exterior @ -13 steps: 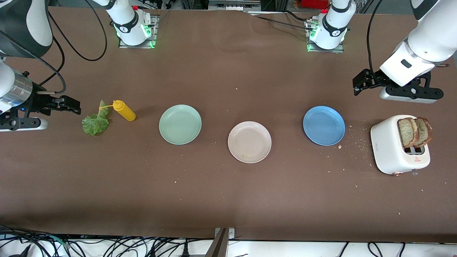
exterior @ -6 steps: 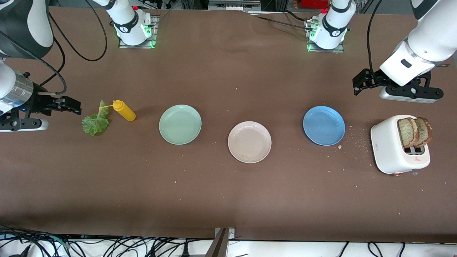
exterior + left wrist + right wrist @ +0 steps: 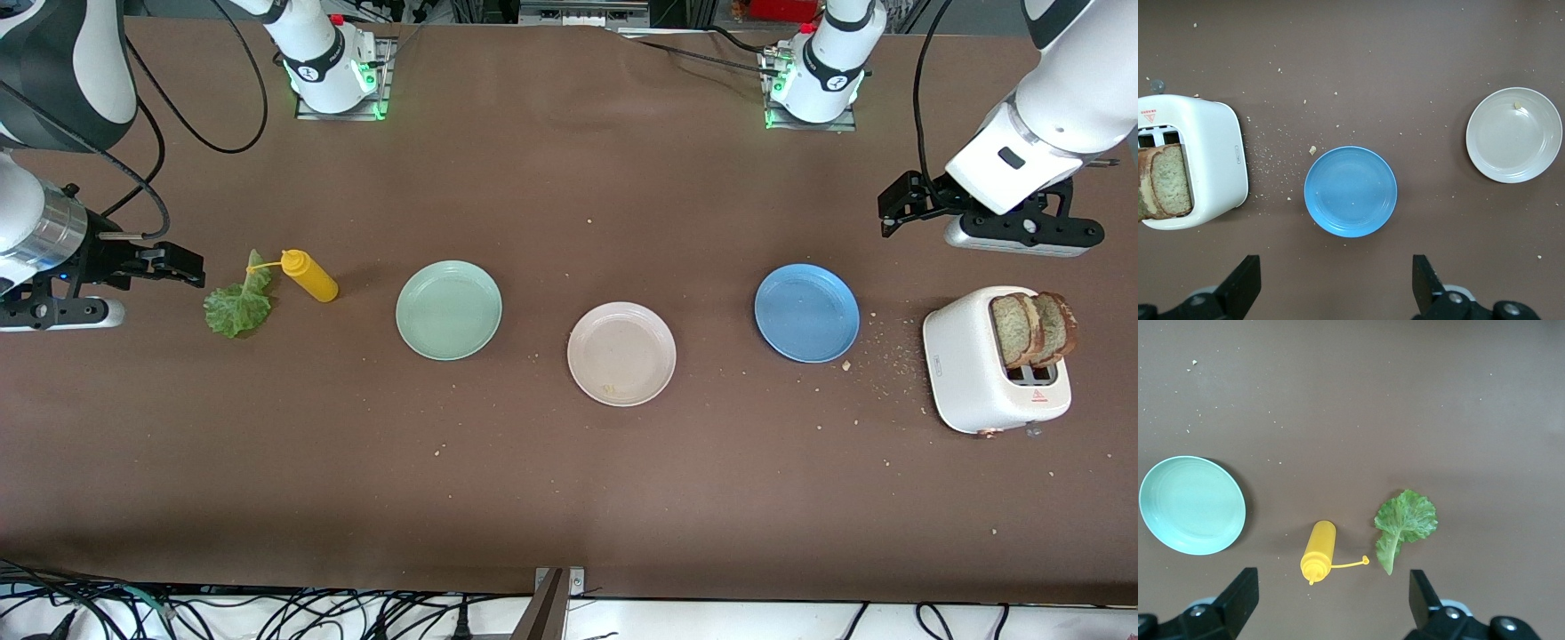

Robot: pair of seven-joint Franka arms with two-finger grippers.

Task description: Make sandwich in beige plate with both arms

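Observation:
The beige plate (image 3: 621,354) lies bare in the middle of the table and also shows in the left wrist view (image 3: 1513,135). Two brown bread slices (image 3: 1031,329) stand in the white toaster's slots (image 3: 1165,181) at the left arm's end. A green lettuce leaf (image 3: 237,302) lies flat at the right arm's end (image 3: 1405,520). My left gripper (image 3: 900,206) hangs open and empty over bare table on my side of the blue plate and the toaster (image 3: 1336,283). My right gripper (image 3: 182,265) hangs open and empty over the table beside the lettuce (image 3: 1333,600).
A mint-green plate (image 3: 449,309) and a blue plate (image 3: 806,312) flank the beige one. A yellow squeeze bottle (image 3: 309,275) lies on its side touching the lettuce. The white toaster (image 3: 969,373) stands amid scattered crumbs.
My right gripper has barely moved. The left arm and every object stay where they were.

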